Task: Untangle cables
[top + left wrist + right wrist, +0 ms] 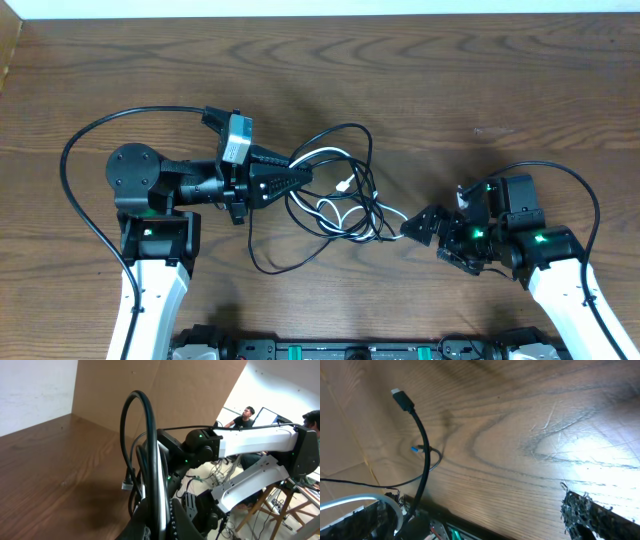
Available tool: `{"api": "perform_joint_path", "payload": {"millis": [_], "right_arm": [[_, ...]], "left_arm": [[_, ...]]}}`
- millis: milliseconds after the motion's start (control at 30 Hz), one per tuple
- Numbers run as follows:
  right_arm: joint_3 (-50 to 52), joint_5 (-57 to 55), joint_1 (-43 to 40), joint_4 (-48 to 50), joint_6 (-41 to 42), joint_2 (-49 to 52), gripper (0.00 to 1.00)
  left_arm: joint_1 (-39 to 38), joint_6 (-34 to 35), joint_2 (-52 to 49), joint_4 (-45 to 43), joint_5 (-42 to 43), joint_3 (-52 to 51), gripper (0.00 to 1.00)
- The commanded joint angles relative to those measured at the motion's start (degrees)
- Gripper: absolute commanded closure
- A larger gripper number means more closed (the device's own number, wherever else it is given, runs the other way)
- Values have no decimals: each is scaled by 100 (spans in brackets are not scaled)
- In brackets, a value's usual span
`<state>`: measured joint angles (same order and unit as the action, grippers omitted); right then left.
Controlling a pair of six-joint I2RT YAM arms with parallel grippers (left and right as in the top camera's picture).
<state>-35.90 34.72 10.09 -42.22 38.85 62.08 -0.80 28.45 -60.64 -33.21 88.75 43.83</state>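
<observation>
Overhead, the left hand (300,175) clamps the tangled thin black and white cables (358,225), probably to anchor them, while the right hand (435,240) stands spread wide, empty.

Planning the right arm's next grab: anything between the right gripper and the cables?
Nothing visible. Overhead, the nearest strands of the cables reach almost to the open right gripper, with only bare table between. The left gripper is shut on the cables at the tangle's opposite, left side, clear of that path.
</observation>
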Motion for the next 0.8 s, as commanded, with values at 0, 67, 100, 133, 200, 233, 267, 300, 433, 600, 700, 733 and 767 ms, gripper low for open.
{"api": "perform_joint_path", "payload": {"millis": [0,67,100,133,200,233,267,300,433,600,700,733,767], "right_arm": [[2,-505,13,-195,181,-22,1],[2,-592,13,-337,181,-22,1],[2,-669,13,-391,181,-22,1],[2,-743,13,-417,181,-22,1],[2,-756,13,-389,184,-22,1],[2,-737,13,-330,184,-22,1],[2,-734,13,-260,184,-22,1],[2,-728,13,-151,181,-22,1],[2,-645,13,330,181,-22,4],[2,-107,13,988,101,-22,2],[2,511,13,1453,-330,-22,1],[2,782,13,1626,-549,-22,2],[2,1054,15,1801,-787,-22,4]], "left_arm": [[142,-33,85,-57,59,140,92],[225,-31,85,-55,61,140,93],[258,-31,85,-55,61,140,92],[295,-33,85,-57,61,140,92],[332,-31,85,-55,59,140,92],[337,-31,85,-55,63,140,92],[334,-20,85,-55,63,140,93],[323,26,85,-52,63,140,93],[155,76,83,-52,107,140,93],[76,76,83,-50,61,140,93],[76,149,83,-48,-149,140,92],[76,256,83,-48,-295,140,92],[76,391,83,-46,-472,140,92]]}}
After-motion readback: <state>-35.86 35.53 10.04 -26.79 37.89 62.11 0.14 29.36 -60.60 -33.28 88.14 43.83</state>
